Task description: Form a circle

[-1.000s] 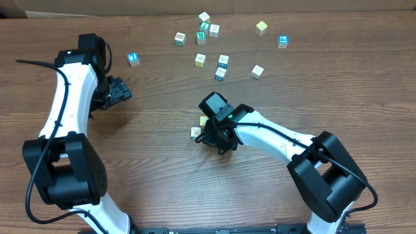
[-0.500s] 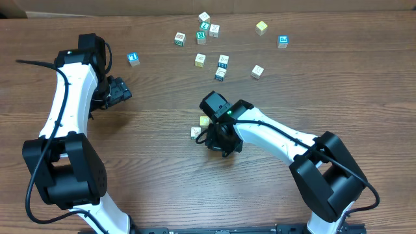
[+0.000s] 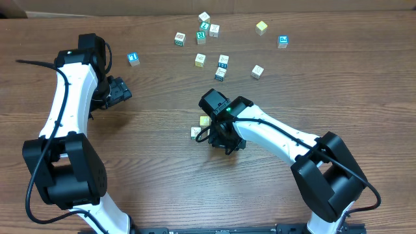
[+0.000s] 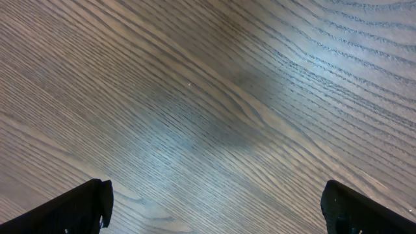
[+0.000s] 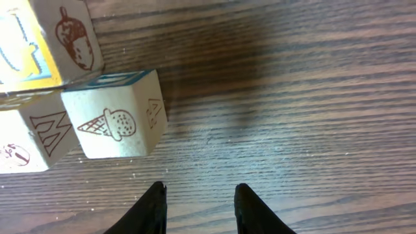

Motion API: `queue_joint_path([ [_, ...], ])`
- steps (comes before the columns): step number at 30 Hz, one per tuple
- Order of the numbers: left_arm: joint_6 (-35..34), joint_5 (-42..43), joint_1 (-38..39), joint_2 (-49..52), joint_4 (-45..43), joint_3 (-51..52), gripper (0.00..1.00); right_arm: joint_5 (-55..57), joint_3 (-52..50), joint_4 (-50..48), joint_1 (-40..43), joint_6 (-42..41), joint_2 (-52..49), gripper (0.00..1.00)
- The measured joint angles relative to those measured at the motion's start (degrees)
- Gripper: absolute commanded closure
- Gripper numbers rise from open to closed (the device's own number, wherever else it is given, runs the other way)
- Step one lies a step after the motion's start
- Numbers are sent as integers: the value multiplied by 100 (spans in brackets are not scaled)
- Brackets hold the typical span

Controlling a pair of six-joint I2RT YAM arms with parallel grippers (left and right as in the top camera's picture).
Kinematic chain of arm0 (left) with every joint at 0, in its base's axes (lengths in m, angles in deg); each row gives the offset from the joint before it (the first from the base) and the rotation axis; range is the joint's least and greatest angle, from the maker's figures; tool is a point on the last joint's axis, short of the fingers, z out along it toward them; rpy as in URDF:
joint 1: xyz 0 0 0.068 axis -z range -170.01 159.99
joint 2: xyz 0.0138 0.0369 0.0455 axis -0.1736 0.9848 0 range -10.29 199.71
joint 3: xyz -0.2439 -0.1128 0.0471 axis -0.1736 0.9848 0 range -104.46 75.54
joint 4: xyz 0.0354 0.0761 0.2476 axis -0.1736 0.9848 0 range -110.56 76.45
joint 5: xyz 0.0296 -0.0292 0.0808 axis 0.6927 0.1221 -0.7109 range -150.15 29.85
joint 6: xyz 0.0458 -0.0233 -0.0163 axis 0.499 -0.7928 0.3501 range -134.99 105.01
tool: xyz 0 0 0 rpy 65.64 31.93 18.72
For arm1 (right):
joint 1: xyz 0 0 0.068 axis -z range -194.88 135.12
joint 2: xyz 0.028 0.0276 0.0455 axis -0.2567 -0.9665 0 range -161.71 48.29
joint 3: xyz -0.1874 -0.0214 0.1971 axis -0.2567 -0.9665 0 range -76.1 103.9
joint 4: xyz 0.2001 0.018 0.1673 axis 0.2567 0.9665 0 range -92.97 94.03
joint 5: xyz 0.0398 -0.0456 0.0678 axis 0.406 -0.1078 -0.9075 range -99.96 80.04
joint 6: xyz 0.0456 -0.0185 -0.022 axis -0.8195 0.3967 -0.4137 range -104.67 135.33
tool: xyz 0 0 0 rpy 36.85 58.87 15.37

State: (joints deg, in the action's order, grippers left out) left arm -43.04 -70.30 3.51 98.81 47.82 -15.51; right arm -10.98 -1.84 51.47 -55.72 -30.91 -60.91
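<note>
The circle is a small cluster of cubes at mid-table, with a pale yellow cube (image 3: 204,121) and a whitish cube (image 3: 195,132) showing in the overhead view; the rest sits under the right arm. In the right wrist view an ice-cream cube (image 5: 117,123), an acorn cube (image 5: 68,39) and an M cube (image 5: 32,140) touch at the upper left. My right gripper (image 5: 199,188) stands just beside them, its jaws apart over bare wood, holding nothing. My left gripper (image 4: 214,208) is wide open over bare table at the far left (image 3: 120,91).
Several loose cubes lie scattered at the back: a blue-faced cube (image 3: 134,58), a green-faced cube (image 3: 201,36), a yellow-green cube (image 3: 261,27), another blue cube (image 3: 283,41), and whitish cubes (image 3: 200,60) (image 3: 257,71). A cardboard edge (image 3: 13,8) runs along the back.
My right gripper head has turned and shifted slightly beside the cluster. The visible cubes and the left arm have not moved.
</note>
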Motion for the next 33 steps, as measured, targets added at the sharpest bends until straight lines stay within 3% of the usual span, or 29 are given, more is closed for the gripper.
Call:
queue_joint_path([
  [12, 0, 0, 0, 0, 0, 0, 0, 83, 0, 33, 74, -2, 0, 60],
  [16, 0, 0, 0, 0, 0, 0, 0, 9, 153, 420, 372, 28, -2, 45],
  [18, 0, -2, 0, 0, -2, 0, 0, -66, 564, 885, 673, 160, -2, 40],
  [21, 0, 0, 0, 0, 0, 0, 0, -127, 1469, 1438, 1169, 319, -2, 21],
  [24, 0, 0, 0, 0, -2, -2, 0, -153, 2356, 1611, 1622, 474, 4, 11],
  [26, 0, 0, 0, 0, 0, -2, 0, -103, 2761, 1453, 1875, 505, 28, 8],
  [33, 0, 0, 0, 0, 0, -2, 0, 522, 2767, 402, 2240, 586, 68, 1],
])
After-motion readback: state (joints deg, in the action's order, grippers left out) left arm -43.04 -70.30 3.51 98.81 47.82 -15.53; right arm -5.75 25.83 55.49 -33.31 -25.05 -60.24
